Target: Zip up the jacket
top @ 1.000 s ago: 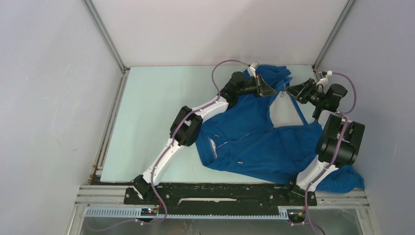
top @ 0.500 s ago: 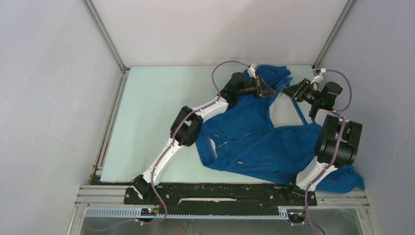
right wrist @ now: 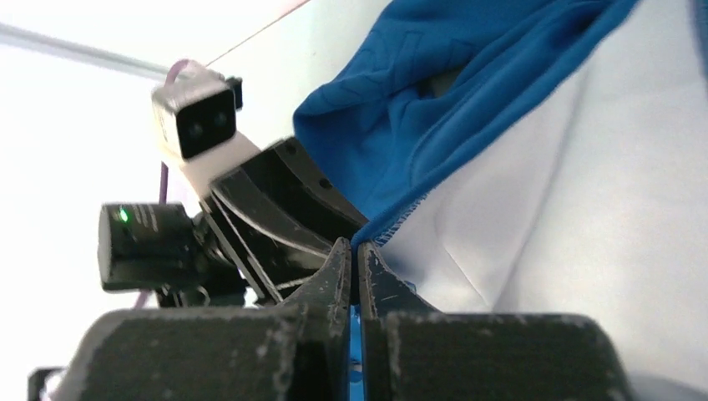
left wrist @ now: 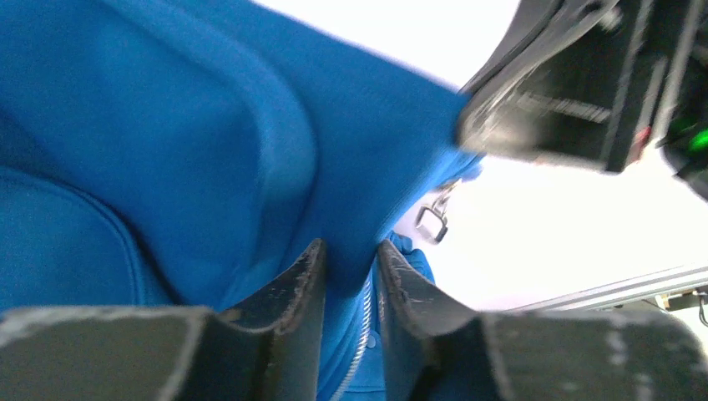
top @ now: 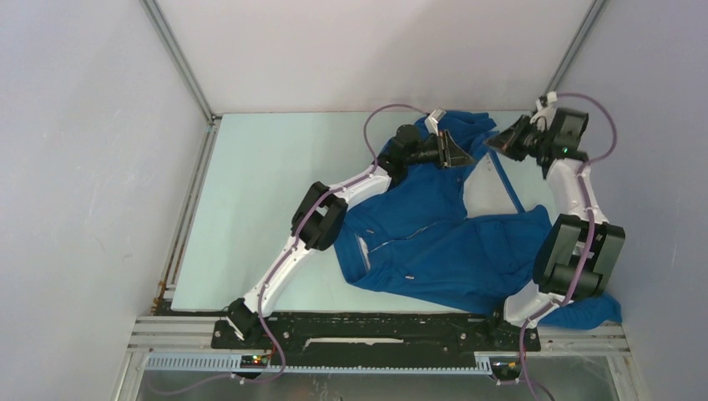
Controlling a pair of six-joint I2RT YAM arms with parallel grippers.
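The blue jacket [top: 434, 242] lies spread over the right half of the table, its front open on the pale lining [top: 493, 188]. My left gripper [top: 459, 154] is at the collar end. In the left wrist view its jaws [left wrist: 351, 246] stand a little apart, with blue fabric [left wrist: 167, 125] and the zipper teeth [left wrist: 363, 334] lying between them. A metal zipper pull [left wrist: 432, 221] hangs just beyond. My right gripper [top: 494, 142] is lifted at the far right. In its own view it [right wrist: 352, 245] is shut on the thin blue front edge of the jacket [right wrist: 467, 75].
The two grippers are close together, and the left one [right wrist: 275, 217] fills the right wrist view's left side. Enclosure walls and metal posts [top: 568, 58] stand just behind them. A sleeve [top: 589, 307] hangs off the near right corner. Bare pale table [top: 267, 184] lies to the left.
The right gripper closed on the jacket's front edge, and that arm stretched up and back toward the far right corner. The left gripper's jaws went from shut to parted and stayed in place.
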